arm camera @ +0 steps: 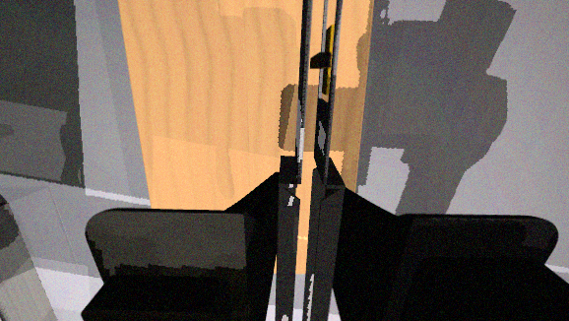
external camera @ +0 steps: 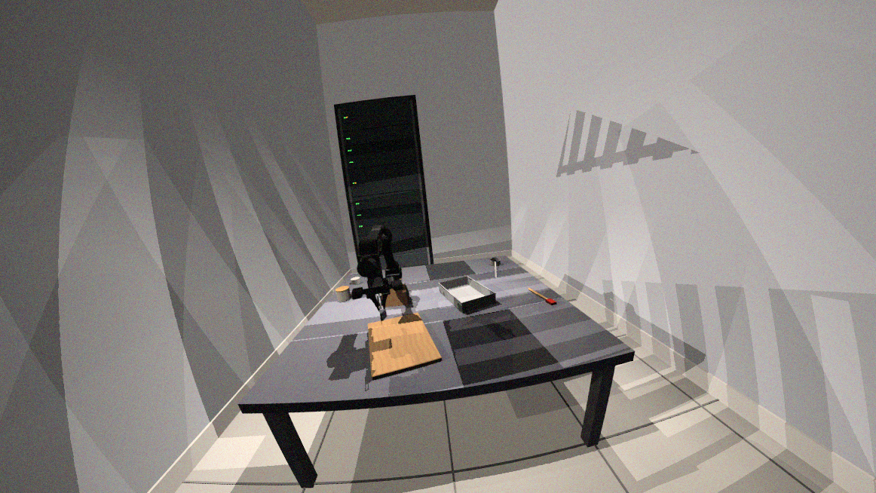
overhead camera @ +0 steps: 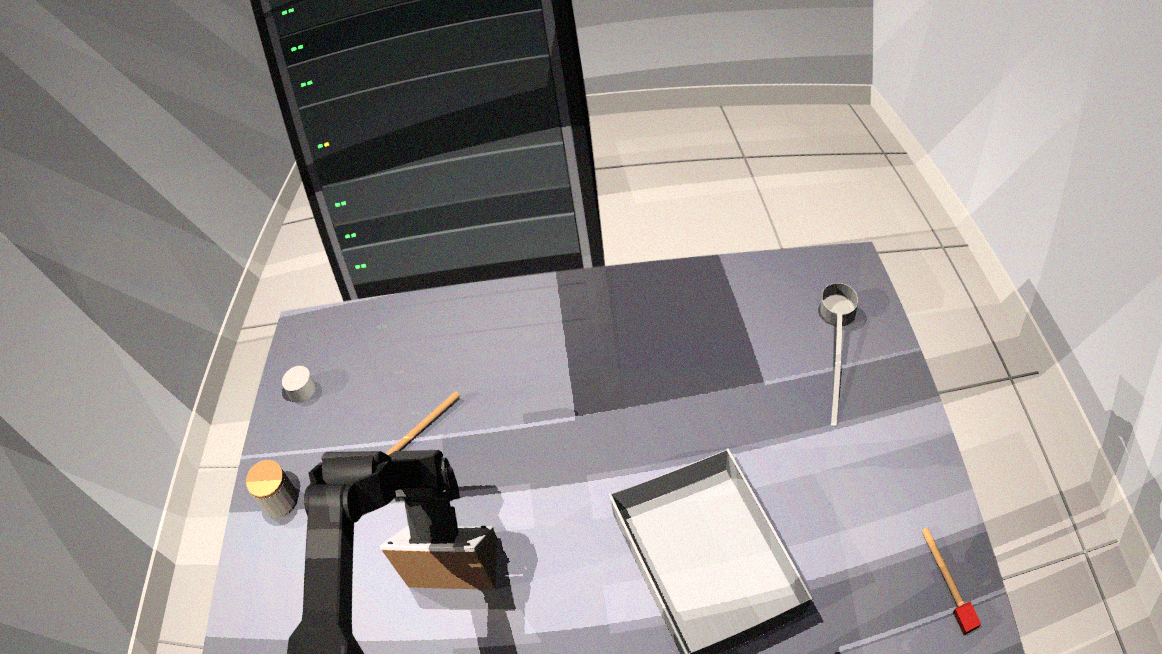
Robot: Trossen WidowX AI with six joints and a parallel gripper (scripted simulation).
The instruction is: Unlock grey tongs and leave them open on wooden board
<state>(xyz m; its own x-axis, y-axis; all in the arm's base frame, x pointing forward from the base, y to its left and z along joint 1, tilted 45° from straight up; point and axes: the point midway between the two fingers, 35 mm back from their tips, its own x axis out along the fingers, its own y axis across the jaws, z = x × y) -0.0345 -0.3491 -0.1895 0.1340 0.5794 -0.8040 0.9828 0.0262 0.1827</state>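
My gripper (arm camera: pixel 297 180) (external camera: pixel 380 296) is shut on the grey tongs (arm camera: pixel 304 59) (external camera: pixel 382 310). In the wrist view two thin, nearly parallel arms run from between the fingertips to the top edge, with a yellow strip and a small black piece between them. In the exterior view the tongs hang down from the gripper, off the table, near the board's far left corner; their exact tilt and the lock's state are not clear. The wooden board (external camera: pixel 404 346) (arm camera: pixel 207 98) lies flat on the table. The roasting tin (overhead camera: pixel 674 482) (external camera: pixel 484 301) bears no tongs. The top view does not show the gripper.
The arm stands on a brown block (overhead camera: pixel 435 568). A can with an orange lid (overhead camera: pixel 265 479) and a white cup (overhead camera: pixel 298 383) stand left. A long-handled pan (overhead camera: pixel 839 305) is at the back right, and a red-headed spatula (overhead camera: pixel 966 617) lies right of the tin.
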